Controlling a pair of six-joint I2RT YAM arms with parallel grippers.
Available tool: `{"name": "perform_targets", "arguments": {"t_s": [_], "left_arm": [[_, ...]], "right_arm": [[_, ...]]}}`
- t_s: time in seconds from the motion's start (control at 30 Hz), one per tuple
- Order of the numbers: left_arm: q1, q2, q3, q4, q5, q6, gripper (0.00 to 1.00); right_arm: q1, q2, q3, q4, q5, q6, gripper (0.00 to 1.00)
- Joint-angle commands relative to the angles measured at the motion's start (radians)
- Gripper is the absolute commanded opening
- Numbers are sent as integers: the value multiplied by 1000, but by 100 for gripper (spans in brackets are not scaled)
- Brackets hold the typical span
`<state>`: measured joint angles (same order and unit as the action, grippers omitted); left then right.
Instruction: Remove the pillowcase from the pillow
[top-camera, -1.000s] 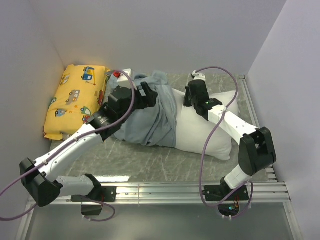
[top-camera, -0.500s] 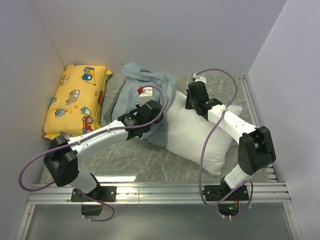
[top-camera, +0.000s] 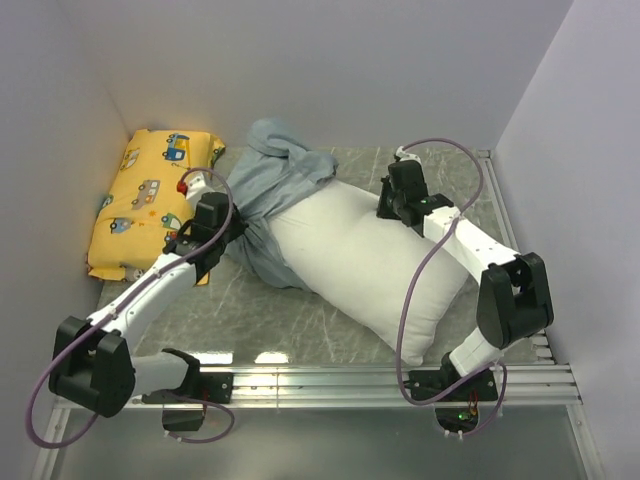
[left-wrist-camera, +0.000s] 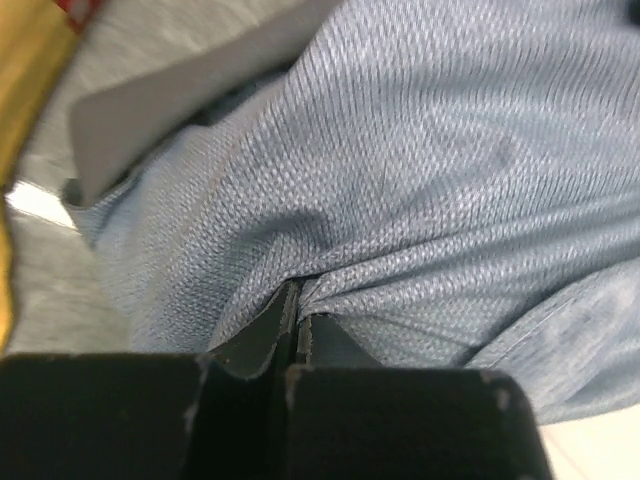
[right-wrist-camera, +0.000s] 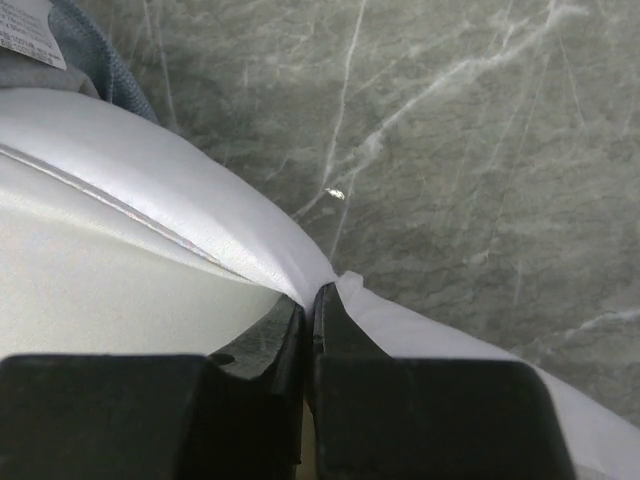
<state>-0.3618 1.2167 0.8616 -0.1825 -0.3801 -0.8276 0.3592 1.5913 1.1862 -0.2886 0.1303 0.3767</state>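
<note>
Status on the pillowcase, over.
Left gripper shut on pillowcase. Right gripper shut on pillow edge. Pillowcase bunched at pillow's far-left end, most of pillow bare. Yellow cushion close on left.

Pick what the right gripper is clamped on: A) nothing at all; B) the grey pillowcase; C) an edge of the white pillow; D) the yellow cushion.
C: the right wrist view shows the right gripper shut on a pinched fold of the pillow.

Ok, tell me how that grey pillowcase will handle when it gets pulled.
Probably floppy: the pillowcase lies bunched in soft folds and puckers where the left jaws pinch it. Likely light: one small pinch gathers it. It may tug the pillow along, since it seems to cover one end.
</note>
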Motion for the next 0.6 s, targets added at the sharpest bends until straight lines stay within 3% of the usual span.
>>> {"name": "perform_targets", "arguments": {"t_s": [0.0, 0.1, 0.13, 0.23, 0.37, 0.57], "left_arm": [[-8, 21, -67, 50, 44, 4, 0], [-105, 61, -75, 74, 27, 4, 1], [-133, 75, -64, 68, 11, 1, 0], [-221, 130, -18, 55, -36, -7, 0], [-288, 165, 14, 61, -46, -24, 0], [-301, 156, 27, 57, -46, -30, 0]], "right_arm": [[-43, -46, 46, -78, 88, -28, 15], [19, -89, 76, -98, 127, -45, 45], [47, -105, 84, -103, 146, -61, 63], [183, -165, 110, -126, 224, -91, 81], [383, -220, 98, -138, 256, -122, 88], [517, -171, -8, -109, 243, -162, 91]]}}
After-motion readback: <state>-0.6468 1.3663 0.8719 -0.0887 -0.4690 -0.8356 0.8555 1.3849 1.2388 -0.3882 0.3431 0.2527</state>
